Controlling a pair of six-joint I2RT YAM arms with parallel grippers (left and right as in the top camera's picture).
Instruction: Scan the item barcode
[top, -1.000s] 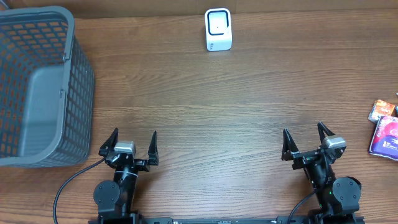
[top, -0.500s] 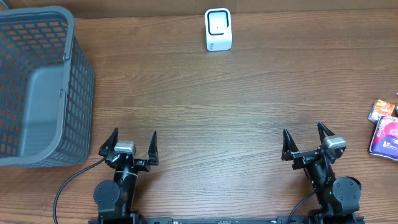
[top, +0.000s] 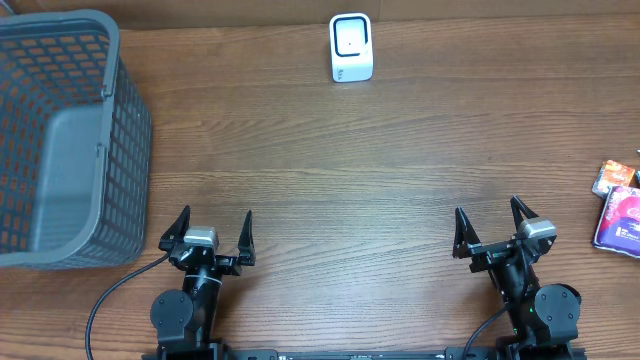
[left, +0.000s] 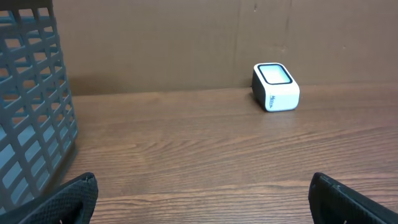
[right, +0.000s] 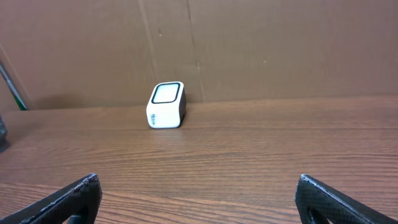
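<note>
A small white barcode scanner (top: 351, 47) with a dark-framed window stands at the far middle of the table; it also shows in the left wrist view as the scanner (left: 275, 86) and in the right wrist view as the scanner (right: 166, 105). Flat packaged items lie at the right table edge: a purple packet (top: 620, 221) and a smaller orange-and-dark packet (top: 614, 176). My left gripper (top: 209, 231) rests open near the front left, nothing between its fingers. My right gripper (top: 491, 229) stands open near the front right, some way left of the packets.
A large grey mesh basket (top: 60, 140) fills the left side of the table, its wall (left: 31, 106) close to my left gripper. A brown cardboard wall (right: 261, 43) backs the table behind the scanner.
</note>
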